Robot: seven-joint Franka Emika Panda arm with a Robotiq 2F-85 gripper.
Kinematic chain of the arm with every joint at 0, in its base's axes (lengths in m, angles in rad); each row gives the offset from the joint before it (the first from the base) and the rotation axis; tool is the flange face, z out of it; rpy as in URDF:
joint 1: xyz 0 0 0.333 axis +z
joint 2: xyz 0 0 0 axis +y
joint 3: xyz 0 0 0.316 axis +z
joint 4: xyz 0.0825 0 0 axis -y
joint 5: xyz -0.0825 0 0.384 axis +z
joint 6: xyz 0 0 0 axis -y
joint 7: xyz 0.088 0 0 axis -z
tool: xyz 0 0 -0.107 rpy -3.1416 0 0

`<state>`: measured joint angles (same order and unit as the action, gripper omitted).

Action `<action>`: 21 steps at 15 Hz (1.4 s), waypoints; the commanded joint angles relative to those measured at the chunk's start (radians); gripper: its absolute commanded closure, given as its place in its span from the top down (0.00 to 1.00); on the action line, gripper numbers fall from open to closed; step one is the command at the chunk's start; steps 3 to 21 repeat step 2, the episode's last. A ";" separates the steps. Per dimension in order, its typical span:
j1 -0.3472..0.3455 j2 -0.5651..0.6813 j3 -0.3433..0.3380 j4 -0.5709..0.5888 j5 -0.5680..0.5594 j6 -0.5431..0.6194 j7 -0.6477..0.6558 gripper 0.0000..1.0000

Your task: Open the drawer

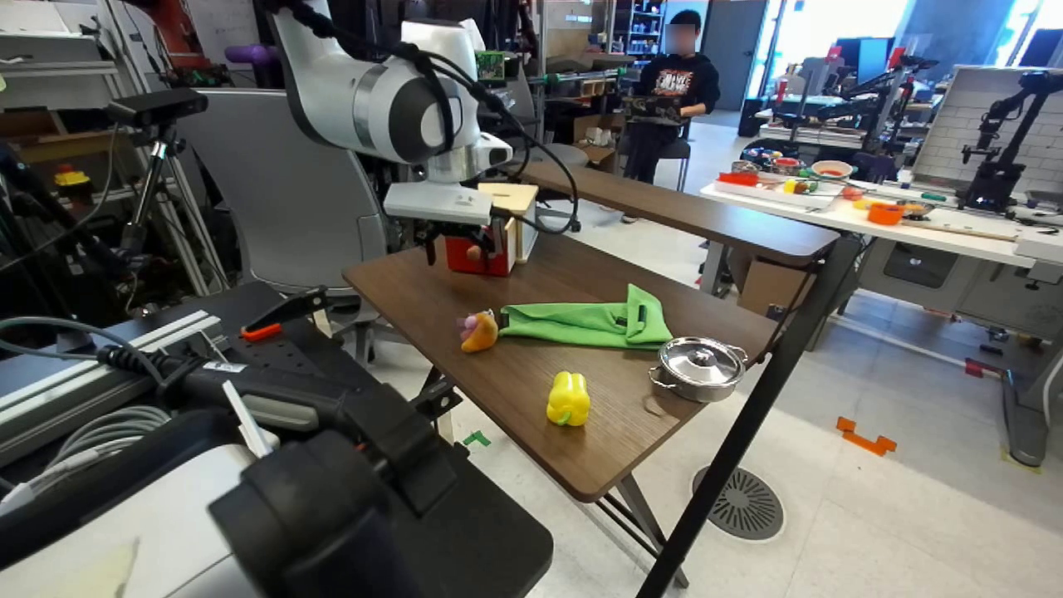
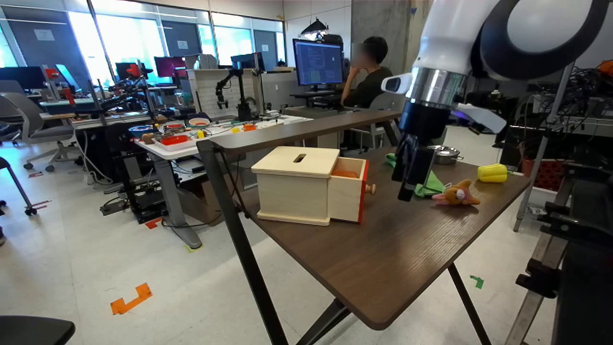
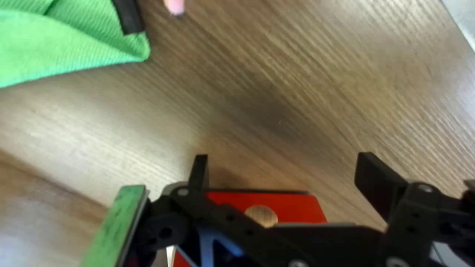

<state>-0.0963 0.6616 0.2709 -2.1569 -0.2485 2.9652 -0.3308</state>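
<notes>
The drawer (image 2: 346,199) is pulled partly out of a pale wooden box (image 2: 293,196) with a slotted top. Its red front (image 1: 462,262) with a round wooden knob (image 2: 370,189) shows in both exterior views. Something orange lies inside the drawer. In the wrist view the red front (image 3: 297,207) and the knob (image 3: 262,216) are partly hidden behind the gripper's linkage. My gripper (image 3: 284,159) is open and empty, with its fingers wide apart. In an exterior view the gripper (image 2: 406,191) hangs in front of the knob, apart from it, pointing down above the table.
A green cloth (image 1: 573,322), an orange plush toy (image 1: 479,332), a yellow pepper (image 1: 569,400) and a lidded metal pot (image 1: 702,370) are on the brown table (image 1: 432,303). A raised shelf (image 1: 689,208) runs along one table side, near the box.
</notes>
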 commanded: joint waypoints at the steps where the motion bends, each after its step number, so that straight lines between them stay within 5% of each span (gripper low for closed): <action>1: 0.037 -0.035 -0.026 -0.006 0.019 -0.001 -0.015 1.00; 21: 0.061 -0.068 -0.040 -0.018 0.016 0.001 -0.014 1.00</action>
